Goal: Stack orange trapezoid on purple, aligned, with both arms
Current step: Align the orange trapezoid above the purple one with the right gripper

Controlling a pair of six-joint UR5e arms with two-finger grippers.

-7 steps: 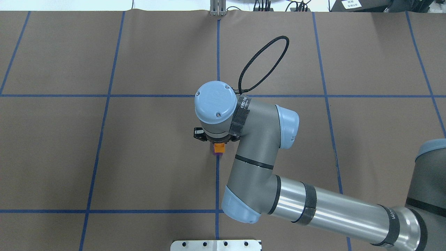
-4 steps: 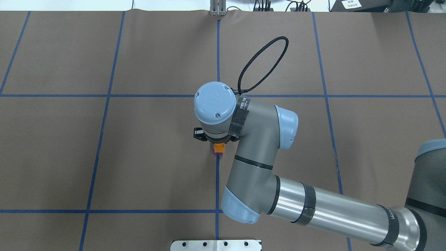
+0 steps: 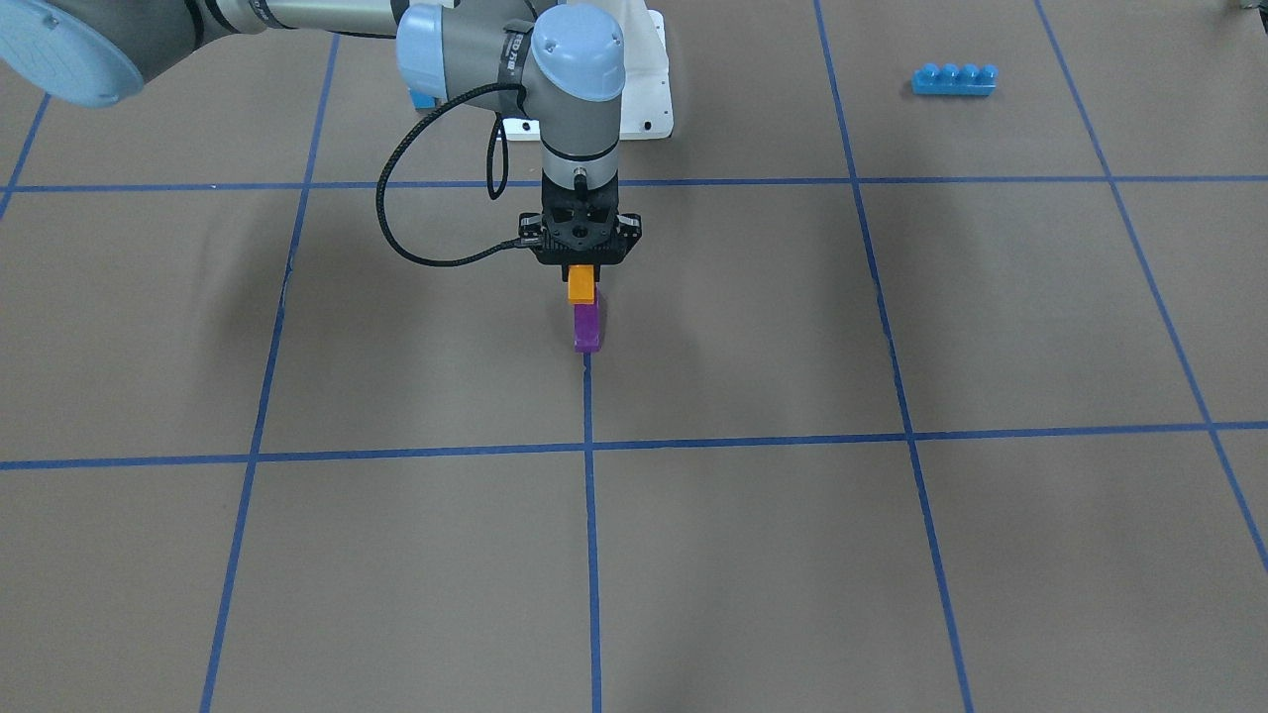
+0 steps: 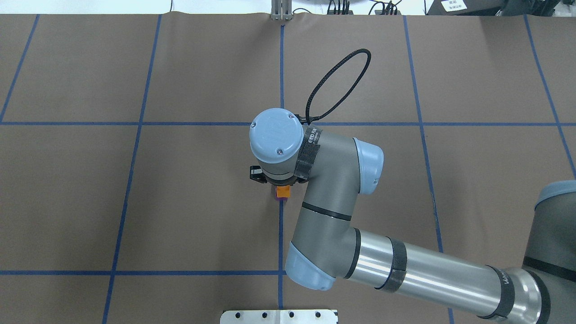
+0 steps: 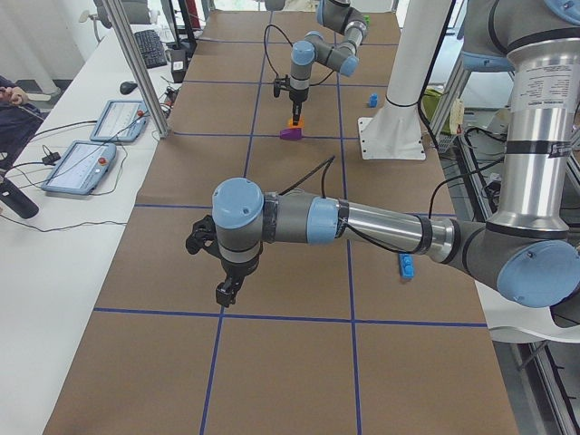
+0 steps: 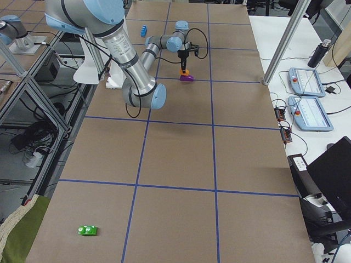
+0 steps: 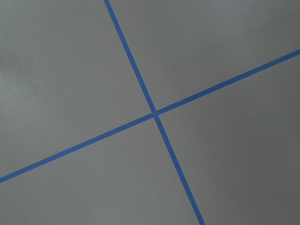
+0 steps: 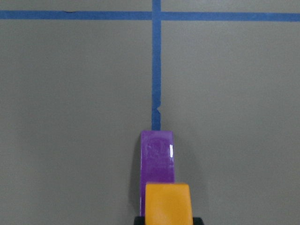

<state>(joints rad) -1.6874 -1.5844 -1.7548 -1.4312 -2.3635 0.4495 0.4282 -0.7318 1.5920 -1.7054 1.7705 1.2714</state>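
Observation:
My right gripper (image 3: 582,269) points straight down and is shut on the orange trapezoid (image 3: 581,288). It holds the block directly over the near end of the purple block (image 3: 586,329), which lies on the brown mat on a blue tape line. In the right wrist view the orange block (image 8: 168,202) covers the near end of the purple block (image 8: 157,152). I cannot tell whether the two touch. In the overhead view the orange block (image 4: 283,192) peeks out under the wrist. My left gripper (image 5: 227,290) hangs over bare mat far from both blocks, and I cannot tell whether it is open or shut.
A long blue four-stud brick (image 3: 954,79) lies far off on my left side. A green block (image 6: 88,230) lies at the mat's right end. The white base plate (image 3: 649,94) sits behind my right wrist. The left wrist view shows only mat and crossing tape lines (image 7: 153,113).
My right wrist has shifted a little, down in the overhead view, with the orange block still in the gripper. The purple block has not moved.

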